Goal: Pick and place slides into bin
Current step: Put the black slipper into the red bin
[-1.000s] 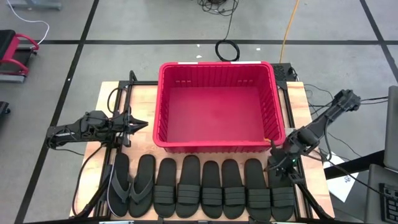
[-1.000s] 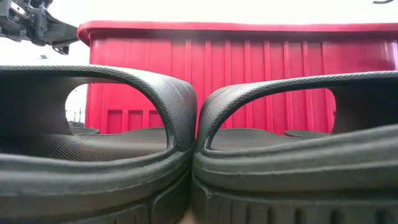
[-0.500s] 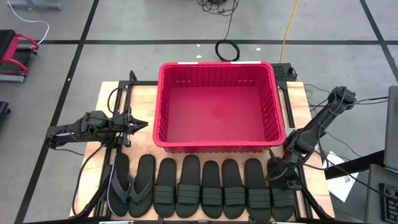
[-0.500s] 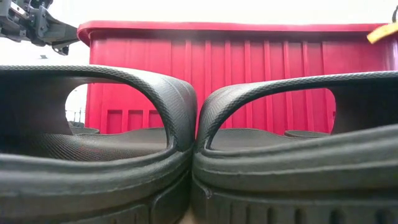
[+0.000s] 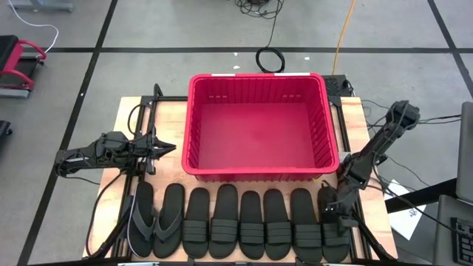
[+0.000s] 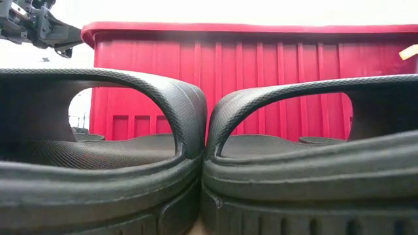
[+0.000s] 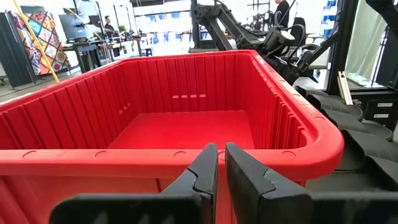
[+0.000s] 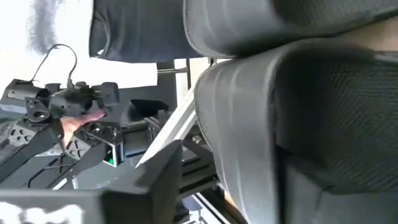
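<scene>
Eight black slides lie in a row along the table's near edge, soles down: two flip-flops at the left and six banded slides to their right. The red bin stands behind them. My right gripper is low at the strap of the rightmost slide, which fills the right wrist view. One finger shows beside the slide; the other shows dark against it. My left gripper is shut and empty, waiting left of the bin, and also shows in the left wrist view. My right gripper comes at the rightmost slide's strap slanting down from the far right. One finger stands beside the slide's edge and the other shows in front of the slide. I cannot tell whether the fingers touch it. The slide lies flat on the table.
The bin's thick near rim stands just behind the slides' far ends. Two slides fill the low view in front of the bin wall. Cables and the frame rail lie at the table's right edge.
My right gripper has gone toward the table's near edge and down, from beside the bin's near right corner to the strap of the rightmost slide. The slides have stayed in place.
</scene>
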Tool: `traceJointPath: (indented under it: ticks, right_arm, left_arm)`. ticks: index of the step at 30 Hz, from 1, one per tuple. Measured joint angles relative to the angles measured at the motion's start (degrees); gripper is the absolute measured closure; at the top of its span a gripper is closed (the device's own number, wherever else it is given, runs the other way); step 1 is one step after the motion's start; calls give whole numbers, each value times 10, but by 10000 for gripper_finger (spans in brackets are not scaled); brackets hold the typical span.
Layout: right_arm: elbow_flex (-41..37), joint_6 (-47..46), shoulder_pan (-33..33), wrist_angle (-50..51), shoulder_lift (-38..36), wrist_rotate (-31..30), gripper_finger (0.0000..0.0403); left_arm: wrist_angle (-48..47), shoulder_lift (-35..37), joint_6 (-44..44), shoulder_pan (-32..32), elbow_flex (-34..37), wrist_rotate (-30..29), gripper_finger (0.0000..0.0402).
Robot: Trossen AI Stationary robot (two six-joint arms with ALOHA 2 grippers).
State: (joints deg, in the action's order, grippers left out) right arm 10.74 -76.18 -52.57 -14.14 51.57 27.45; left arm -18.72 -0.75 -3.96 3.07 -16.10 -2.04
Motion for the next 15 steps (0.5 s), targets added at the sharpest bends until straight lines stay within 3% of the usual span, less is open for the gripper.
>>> traceJointPath:
  ticks: [7,15]
  right_arm:
    - [-1,0,-12,-2,0,-3,379]
    - [15,-22,-11,-28,-7,25,396]
  left_arm:
    - [0,0,-2,0,0,0,364]
    - [0,0,-1,0,0,0,364]
